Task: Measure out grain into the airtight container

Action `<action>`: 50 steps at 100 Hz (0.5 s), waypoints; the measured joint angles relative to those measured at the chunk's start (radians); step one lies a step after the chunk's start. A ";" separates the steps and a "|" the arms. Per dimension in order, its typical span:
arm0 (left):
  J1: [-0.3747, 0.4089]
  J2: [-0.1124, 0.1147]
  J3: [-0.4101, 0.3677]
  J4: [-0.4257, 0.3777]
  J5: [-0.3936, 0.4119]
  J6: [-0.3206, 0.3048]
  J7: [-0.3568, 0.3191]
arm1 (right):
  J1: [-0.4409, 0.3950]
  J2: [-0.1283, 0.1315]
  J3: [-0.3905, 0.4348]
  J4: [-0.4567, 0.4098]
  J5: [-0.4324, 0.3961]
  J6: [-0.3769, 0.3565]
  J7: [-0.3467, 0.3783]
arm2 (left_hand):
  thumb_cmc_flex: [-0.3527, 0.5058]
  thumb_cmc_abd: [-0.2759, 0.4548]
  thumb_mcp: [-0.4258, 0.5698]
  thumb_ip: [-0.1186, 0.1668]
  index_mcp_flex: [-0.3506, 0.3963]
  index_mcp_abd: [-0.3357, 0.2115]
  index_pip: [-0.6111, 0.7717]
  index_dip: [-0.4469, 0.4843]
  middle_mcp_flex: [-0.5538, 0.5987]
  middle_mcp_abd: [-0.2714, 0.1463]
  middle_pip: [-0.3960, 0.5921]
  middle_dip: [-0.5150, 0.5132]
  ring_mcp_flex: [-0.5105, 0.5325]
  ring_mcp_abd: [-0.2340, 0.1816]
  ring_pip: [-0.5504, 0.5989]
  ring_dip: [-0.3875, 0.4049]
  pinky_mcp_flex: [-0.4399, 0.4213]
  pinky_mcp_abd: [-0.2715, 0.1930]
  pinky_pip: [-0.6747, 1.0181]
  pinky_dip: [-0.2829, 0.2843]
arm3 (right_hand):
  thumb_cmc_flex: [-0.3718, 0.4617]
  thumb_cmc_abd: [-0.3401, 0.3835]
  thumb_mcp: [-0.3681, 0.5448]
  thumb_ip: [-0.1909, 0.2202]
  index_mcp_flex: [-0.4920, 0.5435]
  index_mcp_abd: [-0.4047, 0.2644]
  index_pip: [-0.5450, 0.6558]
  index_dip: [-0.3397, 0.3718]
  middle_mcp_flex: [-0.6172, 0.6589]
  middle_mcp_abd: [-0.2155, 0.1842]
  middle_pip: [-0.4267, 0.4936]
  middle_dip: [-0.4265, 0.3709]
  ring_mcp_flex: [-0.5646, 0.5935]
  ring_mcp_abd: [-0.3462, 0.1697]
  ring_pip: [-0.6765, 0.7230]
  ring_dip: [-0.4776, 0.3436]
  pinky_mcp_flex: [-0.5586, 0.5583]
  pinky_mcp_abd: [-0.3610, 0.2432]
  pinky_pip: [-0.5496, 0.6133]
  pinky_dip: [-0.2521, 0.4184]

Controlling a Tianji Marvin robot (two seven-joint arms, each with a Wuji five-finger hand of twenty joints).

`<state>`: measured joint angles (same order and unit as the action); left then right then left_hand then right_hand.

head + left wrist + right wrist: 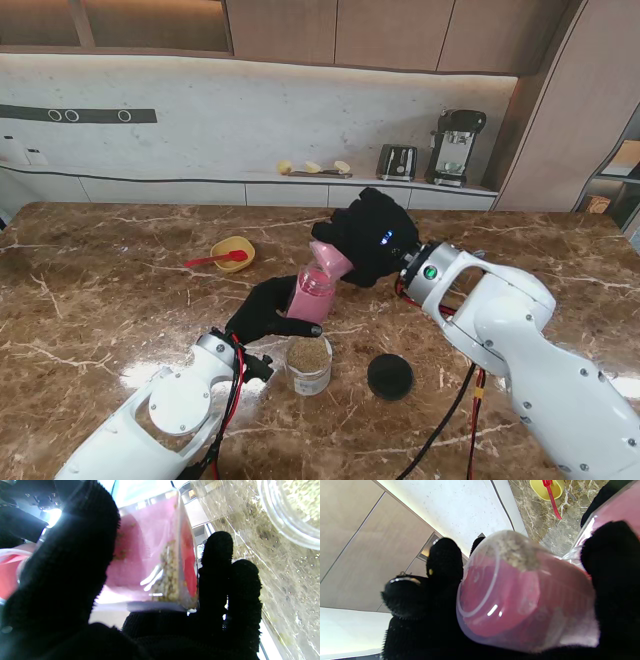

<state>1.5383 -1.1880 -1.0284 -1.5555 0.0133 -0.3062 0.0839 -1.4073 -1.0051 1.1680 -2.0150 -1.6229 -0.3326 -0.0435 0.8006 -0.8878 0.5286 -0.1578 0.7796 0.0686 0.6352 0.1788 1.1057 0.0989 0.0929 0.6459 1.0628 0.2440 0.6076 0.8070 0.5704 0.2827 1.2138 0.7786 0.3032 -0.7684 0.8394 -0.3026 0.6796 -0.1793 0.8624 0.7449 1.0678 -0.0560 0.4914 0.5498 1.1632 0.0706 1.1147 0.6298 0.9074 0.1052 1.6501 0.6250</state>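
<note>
Two pink cups meet at frame centre: our left hand (262, 312) grips the pink jar (311, 294), our right hand (372, 236) clasps the tilted measuring cup (331, 261) over it.

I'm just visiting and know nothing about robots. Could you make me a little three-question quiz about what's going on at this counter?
1. True or false: the left hand holds a pink cup.
2. What does the right hand tip toward that cup? A) a yellow bowl B) a second pink cup C) a black lid
3. What lies in the yellow bowl?

Key
1. True.
2. B; a few grains cling inside it in the right wrist view.
3. A red spoon.
</note>
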 measured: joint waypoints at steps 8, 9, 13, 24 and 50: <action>0.000 0.000 0.001 0.000 -0.002 0.000 0.000 | 0.008 0.004 -0.005 0.003 -0.017 -0.007 -0.013 | 0.000 0.000 0.000 0.000 0.000 0.001 0.000 0.000 0.000 0.000 0.000 0.000 0.000 0.000 0.003 0.000 0.000 0.001 0.000 0.003 | 0.000 0.000 0.000 0.000 0.000 -0.002 0.000 0.000 0.000 -0.001 0.000 0.000 0.000 -0.001 0.000 0.000 0.000 -0.002 0.000 0.000; 0.000 0.000 0.001 0.000 -0.002 0.000 0.000 | 0.009 0.005 -0.006 0.003 -0.021 -0.008 -0.014 | 0.000 0.000 0.000 0.000 0.000 0.001 0.000 0.000 0.000 0.000 0.000 0.001 0.000 0.001 0.003 0.000 0.000 0.001 0.000 0.003 | 0.000 0.000 0.000 0.000 0.000 -0.002 0.000 0.000 0.000 -0.001 0.000 0.000 0.000 -0.001 0.000 0.000 0.000 -0.002 0.000 0.000; 0.000 0.000 0.001 0.000 -0.003 0.001 0.000 | 0.013 0.006 -0.006 0.004 -0.032 -0.014 -0.018 | 0.000 0.000 0.000 0.000 0.000 0.001 0.000 0.000 0.000 0.000 0.000 0.005 0.000 0.001 0.008 0.000 0.000 0.001 0.000 0.004 | 0.000 0.000 0.000 0.000 0.000 -0.003 0.000 0.000 0.000 -0.001 0.000 0.000 0.000 -0.002 0.000 0.000 0.000 -0.002 0.000 0.000; -0.001 0.000 0.003 0.000 -0.006 0.003 -0.001 | 0.024 0.010 -0.009 0.008 -0.040 -0.031 -0.026 | 0.000 0.000 0.000 0.000 0.000 0.002 0.000 0.000 0.000 0.000 0.000 0.006 0.000 0.003 0.011 0.001 0.000 0.002 0.001 0.004 | 0.000 0.000 -0.001 0.000 0.000 -0.003 0.000 0.000 0.000 -0.004 0.000 0.000 0.000 -0.002 0.000 0.000 0.000 -0.002 0.000 0.010; -0.007 -0.003 0.011 0.006 -0.021 0.013 0.000 | 0.035 0.017 -0.012 0.013 -0.061 -0.055 -0.056 | 0.004 0.000 0.000 0.000 0.000 0.002 0.000 0.000 0.000 0.002 0.000 0.007 0.000 0.003 0.012 0.007 0.000 0.003 0.002 0.004 | 0.000 0.002 -0.001 0.000 0.000 -0.005 0.000 0.000 0.000 -0.012 -0.010 0.000 0.000 -0.002 0.000 0.000 0.000 -0.003 0.000 0.012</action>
<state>1.5316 -1.1908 -1.0170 -1.5500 -0.0073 -0.2937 0.0836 -1.3727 -0.9878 1.1556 -2.0019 -1.6839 -0.3874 -0.0990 0.8046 -0.8877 0.5286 -0.1581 0.7797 0.0706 0.6352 0.1788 1.1057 0.1007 0.0930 0.6525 1.0628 0.2467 0.6198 0.8140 0.5704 0.2858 1.2160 0.7830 0.3028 -0.7663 0.8386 -0.3026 0.6796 -0.1839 0.8624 0.7449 1.0678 -0.0679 0.4815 0.5499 1.1632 0.0683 1.1147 0.6298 0.9076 0.1022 1.6501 0.6367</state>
